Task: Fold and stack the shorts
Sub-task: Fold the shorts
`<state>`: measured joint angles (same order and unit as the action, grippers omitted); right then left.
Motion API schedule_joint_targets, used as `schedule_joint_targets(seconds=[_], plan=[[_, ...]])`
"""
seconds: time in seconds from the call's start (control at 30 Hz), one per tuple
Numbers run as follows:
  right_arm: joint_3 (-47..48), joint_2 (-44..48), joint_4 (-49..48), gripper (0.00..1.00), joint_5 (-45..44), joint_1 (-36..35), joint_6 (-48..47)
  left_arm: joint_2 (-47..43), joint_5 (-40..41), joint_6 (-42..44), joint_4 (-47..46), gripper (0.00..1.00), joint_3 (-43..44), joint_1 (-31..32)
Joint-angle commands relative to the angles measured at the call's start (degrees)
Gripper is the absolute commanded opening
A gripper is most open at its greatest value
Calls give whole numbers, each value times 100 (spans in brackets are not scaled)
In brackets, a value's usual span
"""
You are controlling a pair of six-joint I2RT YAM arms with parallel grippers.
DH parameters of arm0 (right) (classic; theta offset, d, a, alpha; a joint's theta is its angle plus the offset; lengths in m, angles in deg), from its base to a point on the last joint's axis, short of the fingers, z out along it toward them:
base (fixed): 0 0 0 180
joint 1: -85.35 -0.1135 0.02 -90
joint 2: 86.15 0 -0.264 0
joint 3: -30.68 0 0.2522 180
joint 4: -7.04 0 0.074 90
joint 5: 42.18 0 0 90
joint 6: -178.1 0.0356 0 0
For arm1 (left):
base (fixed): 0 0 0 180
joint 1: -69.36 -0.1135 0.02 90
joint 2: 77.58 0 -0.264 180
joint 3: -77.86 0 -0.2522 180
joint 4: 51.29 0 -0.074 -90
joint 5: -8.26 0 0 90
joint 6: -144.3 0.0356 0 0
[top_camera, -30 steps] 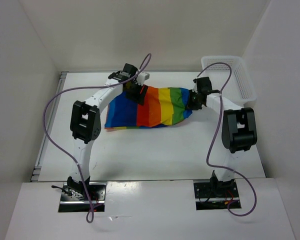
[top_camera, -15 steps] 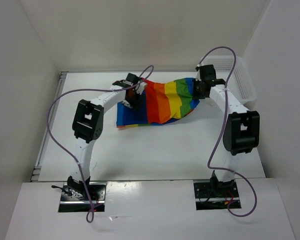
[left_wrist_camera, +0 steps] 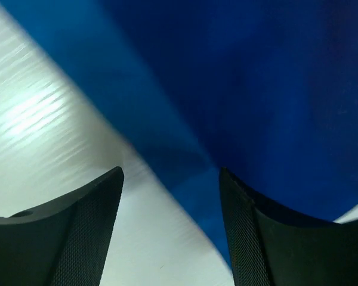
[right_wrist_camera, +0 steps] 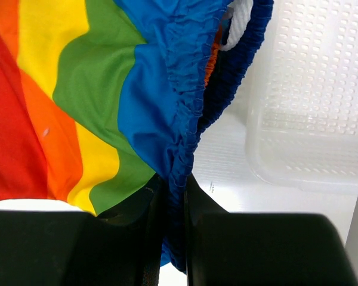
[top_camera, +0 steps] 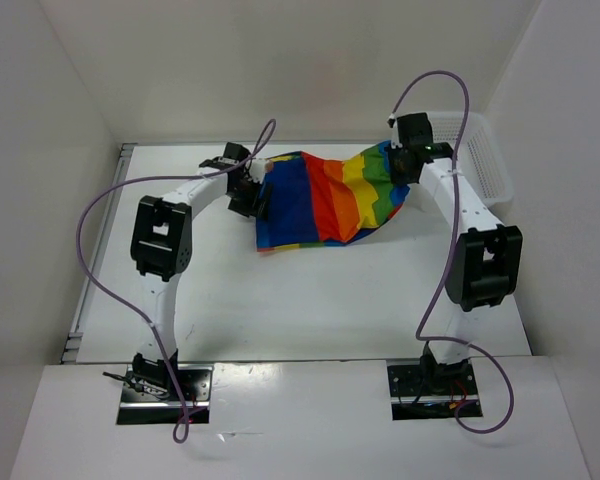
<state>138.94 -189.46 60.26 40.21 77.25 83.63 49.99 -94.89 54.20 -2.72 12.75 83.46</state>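
- White table (top_camera: 280, 300) with plain white walls on three sides; both arms reach from its near edge toward the far half
- Shorts (top_camera: 325, 195) are spread over the far half of the table between the two claws, with stripes running from blue on the left through red, orange and yellow to green on the right
- Right claw (right_wrist_camera: 172, 179) is pinched tight on the gathered blue waistband (right_wrist_camera: 185, 89) and holds the right end of the shorts raised; a white drawstring (right_wrist_camera: 238, 24) shows beside the waistband
- Left claw (left_wrist_camera: 170, 173) is at the blue left edge of the shorts with its fingers (left_wrist_camera: 77, 238) spread wide; the cloth runs past them unpinched
- Basket (top_camera: 485, 160) of white mesh sits in the far right corner, just beside the right claw
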Motion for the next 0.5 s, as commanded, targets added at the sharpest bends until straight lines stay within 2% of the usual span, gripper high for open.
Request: schedule_joint_targets(seconds=[0.0, 0.1, 0.23, 0.27, 0.4, 0.47], plan=[[350, 179, 18, 0, -372, -359, -168, 356, -1303, 10, -97, 73, 267, 110], [403, 118, 18, 0, -486, -421, -168, 496, -1375, 10, -150, 68, 329, 110], [525, 65, -97, 0, -820, -684, -107, 620, -1375, 10, -150, 46, 329, 110], [526, -13, -97, 0, -951, -763, -46, 620, -1375, 10, -150, 36, 329, 110], [920, -224, -316, 0, -1329, -1368, 8, 795, -1488, 10, -150, 16, 443, 110], [1235, -479, -316, 0, -1400, -1747, 68, 796, -1489, 10, -150, 14, 513, 110]])
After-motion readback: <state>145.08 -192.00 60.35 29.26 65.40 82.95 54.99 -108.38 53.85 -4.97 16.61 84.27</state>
